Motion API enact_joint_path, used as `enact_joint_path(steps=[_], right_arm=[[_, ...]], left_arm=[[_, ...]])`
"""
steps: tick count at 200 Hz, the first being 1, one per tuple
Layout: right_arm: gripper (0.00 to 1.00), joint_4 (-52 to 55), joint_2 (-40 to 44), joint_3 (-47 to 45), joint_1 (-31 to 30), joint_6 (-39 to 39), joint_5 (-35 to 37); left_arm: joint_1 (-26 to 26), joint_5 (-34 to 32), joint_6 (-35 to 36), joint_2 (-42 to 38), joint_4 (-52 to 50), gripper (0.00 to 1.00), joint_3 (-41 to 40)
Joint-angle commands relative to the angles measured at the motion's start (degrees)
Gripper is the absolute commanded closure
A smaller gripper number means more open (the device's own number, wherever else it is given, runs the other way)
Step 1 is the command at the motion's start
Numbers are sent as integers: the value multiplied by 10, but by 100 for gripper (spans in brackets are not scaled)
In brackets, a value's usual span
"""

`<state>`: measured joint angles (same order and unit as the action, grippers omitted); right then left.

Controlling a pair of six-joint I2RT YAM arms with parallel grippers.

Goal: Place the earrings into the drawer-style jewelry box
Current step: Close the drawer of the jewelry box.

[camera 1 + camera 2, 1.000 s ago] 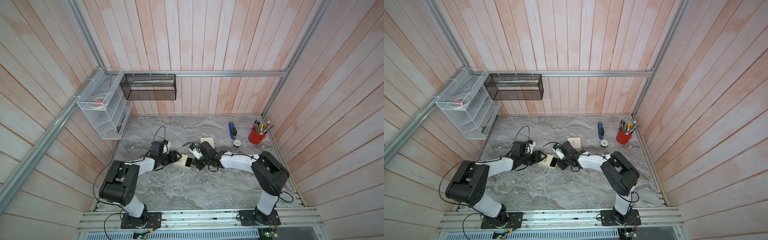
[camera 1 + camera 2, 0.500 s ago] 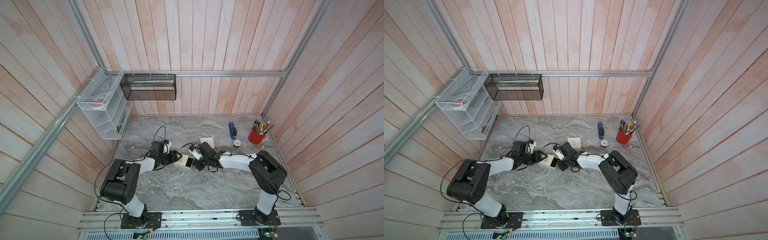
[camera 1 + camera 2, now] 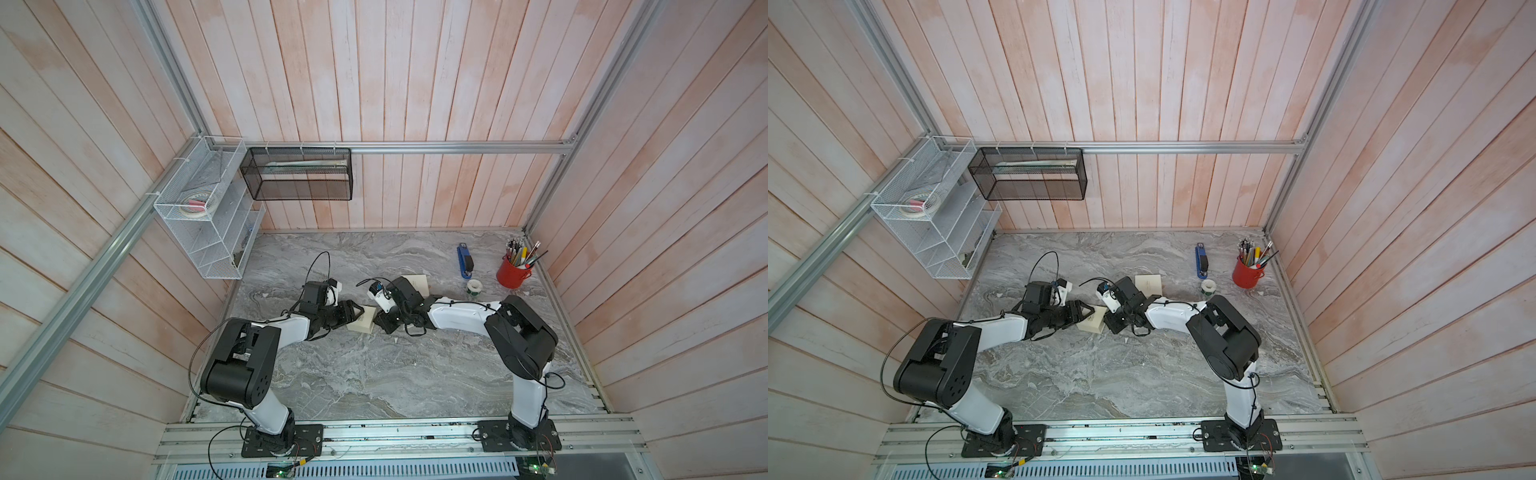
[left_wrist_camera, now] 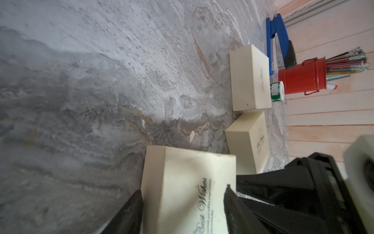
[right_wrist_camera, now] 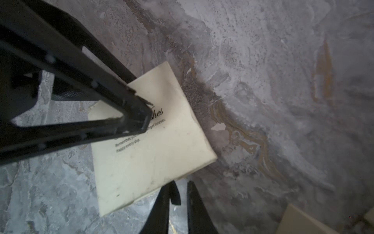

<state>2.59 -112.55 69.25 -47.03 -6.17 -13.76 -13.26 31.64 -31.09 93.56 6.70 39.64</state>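
In both top views the two arms meet mid-bench over one cream jewelry box [image 3: 362,322], which lies flat with its long axis running roughly from one gripper to the other. The left gripper [image 3: 355,314] covers the end toward its own arm and the right gripper [image 3: 380,323] sits at the opposite end. A second cream box [image 3: 417,282] lies just behind the right wrist, and a blue stapler [image 3: 465,261] and a red pen cup [image 3: 509,272] stand well apart by the wall. The left wrist view shows the left gripper half open and straddling the box's short width. One finger [image 4: 133,208] lies against the side wall and the other is at the far edge by the printed script, so it appears to be clamping the sleeve. The right wrist view shows the right gripper [image 5: 180,183] at the box's near end with its jaws almost together, only a thin slit between them. I cannot tell whether they pinch the drawer's edge or a pull. The earrings cannot be made out in any view. My judgement is that the drawer has been slid in along that long axis toward the left arm while the left holds the sleeve, with the right gripper pushing straight in line with the box.
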Motion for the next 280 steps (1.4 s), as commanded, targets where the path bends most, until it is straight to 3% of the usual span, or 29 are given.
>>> enact_joint_path(steps=[1, 108, 164, 217, 280], right_arm=[[81, -16, -25, 34, -1, -4, -18], [81, 30, -156, 220, -13, 9, -49], [81, 65, -218, 315, -24, 16, -65], [81, 51, -182, 286, -24, 12, -20], [81, 22, -137, 228, -1, -14, -19]], left_arm=[[4, -3, 1, 1, -4, 36, -1], [91, -87, 39, -8, -90, 36, 42], [139, -80, 35, 16, -84, 36, 56], [142, -53, 33, 29, -67, 34, 66], [133, 55, -11, 69, 10, 34, 82]])
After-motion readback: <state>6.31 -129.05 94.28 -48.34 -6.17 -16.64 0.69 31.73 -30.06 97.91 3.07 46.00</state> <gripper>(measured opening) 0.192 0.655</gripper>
